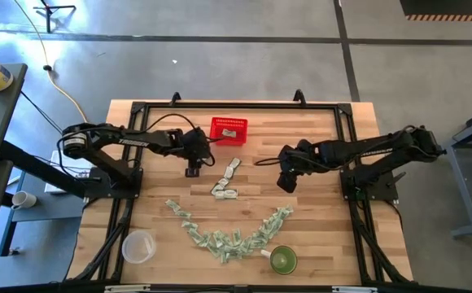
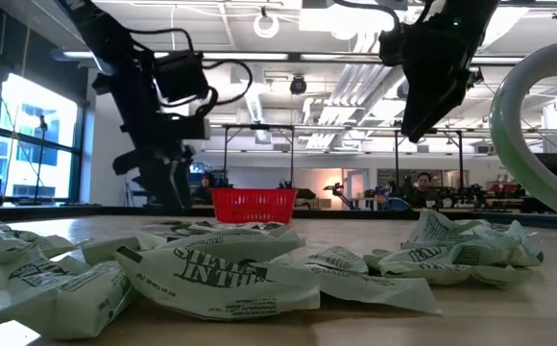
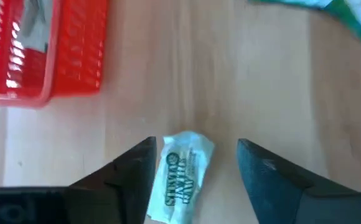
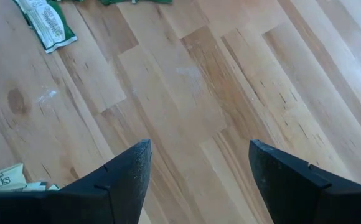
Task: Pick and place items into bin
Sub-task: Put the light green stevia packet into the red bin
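The red basket [image 1: 229, 130] stands near the table's far edge with a pale piece [image 3: 34, 31] inside it. Several crumpled green-and-white pieces [image 1: 228, 240] lie in a curve near the near edge, and a few more [image 1: 228, 181] lie at mid-table. My left gripper [image 1: 193, 171] is open just near-left of the basket, and one piece [image 3: 180, 177] sits between its fingers. My right gripper [image 1: 286, 184] hovers open over bare wood right of centre, with nothing between its fingers [image 4: 199, 146]. My left gripper [image 3: 196, 146] has the pale piece between its open fingers, close against one finger [image 3: 137, 171]. I cannot tell whether that finger touches it. The other finger stands well apart from it.
A round green cup [image 1: 283, 260] and a clear plastic cup [image 1: 138, 247] stand near the near edge, at either end of the curve of pieces. A black frame [image 1: 346, 146] runs around the tabletop. Bare wood lies between the basket and the right gripper.
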Available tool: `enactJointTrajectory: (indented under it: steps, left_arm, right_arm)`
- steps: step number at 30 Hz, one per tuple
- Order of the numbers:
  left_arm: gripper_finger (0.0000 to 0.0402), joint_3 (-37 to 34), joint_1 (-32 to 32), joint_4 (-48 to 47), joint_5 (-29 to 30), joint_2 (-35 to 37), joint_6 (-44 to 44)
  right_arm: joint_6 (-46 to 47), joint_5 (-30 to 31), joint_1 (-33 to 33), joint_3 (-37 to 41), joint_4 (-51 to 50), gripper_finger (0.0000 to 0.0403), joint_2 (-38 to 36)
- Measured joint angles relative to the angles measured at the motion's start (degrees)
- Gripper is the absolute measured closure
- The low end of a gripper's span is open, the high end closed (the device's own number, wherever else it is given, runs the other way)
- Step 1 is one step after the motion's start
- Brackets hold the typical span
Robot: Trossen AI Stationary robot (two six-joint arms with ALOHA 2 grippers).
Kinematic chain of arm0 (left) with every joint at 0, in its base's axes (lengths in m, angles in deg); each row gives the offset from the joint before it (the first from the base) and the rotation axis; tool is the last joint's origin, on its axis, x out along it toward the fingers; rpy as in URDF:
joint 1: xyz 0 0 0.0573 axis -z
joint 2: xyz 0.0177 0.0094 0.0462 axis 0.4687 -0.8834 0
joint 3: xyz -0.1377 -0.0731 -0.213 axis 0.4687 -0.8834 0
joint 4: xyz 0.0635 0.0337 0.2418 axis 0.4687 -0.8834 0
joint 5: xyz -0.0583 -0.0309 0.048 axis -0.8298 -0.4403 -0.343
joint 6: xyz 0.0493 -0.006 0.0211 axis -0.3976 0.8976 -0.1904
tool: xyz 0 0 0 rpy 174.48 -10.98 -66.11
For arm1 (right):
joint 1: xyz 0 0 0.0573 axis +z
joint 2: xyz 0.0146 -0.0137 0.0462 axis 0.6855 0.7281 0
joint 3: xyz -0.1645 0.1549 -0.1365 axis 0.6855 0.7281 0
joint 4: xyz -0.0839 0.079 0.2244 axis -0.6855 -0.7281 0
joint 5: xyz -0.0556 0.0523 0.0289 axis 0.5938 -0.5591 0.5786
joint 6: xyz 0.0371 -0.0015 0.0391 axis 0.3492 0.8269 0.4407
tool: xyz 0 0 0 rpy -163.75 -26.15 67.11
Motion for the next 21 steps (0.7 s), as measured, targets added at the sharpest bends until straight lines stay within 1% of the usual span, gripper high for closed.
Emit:
enactJointTrajectory:
  steps: [3,5,8,11,14,17,19,21]
  left_arm:
    - [0.0137,0.0,-3.5,0.1,-1.3,-1.7,-0.1]
    - [0.0145,0.0,-5.8,-0.1,-4.6,-2.9,-0.3]
    - [0.0166,0.2,-7.9,-0.3,-8.8,-4.1,-2.6]
    - [0.0195,0.3,-8.2,-0.8,-10.0,-4.6,-3.7]
    - [0.0234,0.2,-7.9,-0.9,-10.0,-4.7,-3.9]
    - [0.0285,0.4,-7.4,-1.6,-9.7,-4.5,-2.5]
    - [0.0325,1.9,-6.9,-4.2,-9.3,-4.4,-0.3]
    - [0.0363,4.3,-6.2,-10.5,-8.5,-4.1,1.5]
  right_arm:
    - [-0.7,-0.7,-0.7,0.0,0.0,0.0142,0.0]
    - [-0.8,-1.1,-1.1,0.0,0.0,0.0142,0.0]
    - [-0.8,-1.1,-1.2,0.0,0.0,0.0143,0.0]
    - [-0.7,-1.1,-1.2,0.0,0.0,0.0142,0.0]
    - [-0.7,-0.6,-1.2,0.0,0.0,0.0142,0.0]
    - [-0.6,0.2,-1.2,0.0,-0.1,0.0143,0.0]
    - [-0.1,-0.1,-1.2,0.0,-0.9,0.0143,0.0]
    - [1.6,-0.8,-1.2,0.0,-2.7,0.0143,0.0]
